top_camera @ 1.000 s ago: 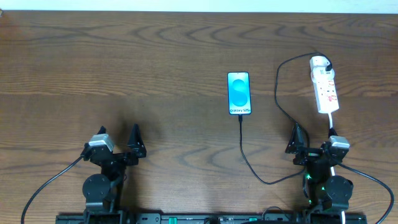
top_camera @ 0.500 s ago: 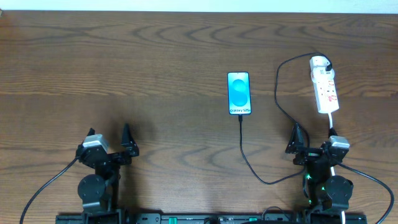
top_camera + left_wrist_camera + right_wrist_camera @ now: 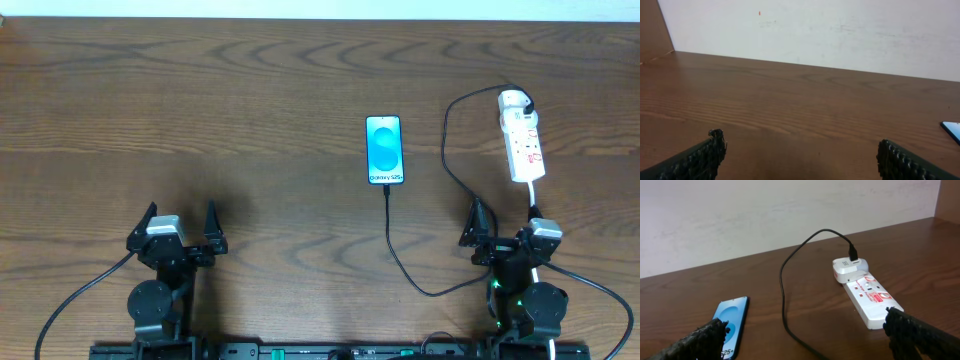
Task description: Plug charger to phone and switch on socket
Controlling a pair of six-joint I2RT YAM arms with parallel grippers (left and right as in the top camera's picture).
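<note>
We see the phone (image 3: 385,150) flat, screen up, mid table (image 3: 200,100). The charger (image 3: 388,215) tip meets its near edge and looks seated, tho we can't confirm. The cable loops near, then runs far-right to the adapter (image 3: 513,99) on the socket (image 3: 522,140), whose switches face up for a press. Both arms sit folded low at the near edge. Left claw (image 3: 180,215) is spread wide and empty, well left of everything. Right claw (image 3: 508,232) is spread and empty too, just near of the socket, so best placed for the switch, we reckon.
</note>
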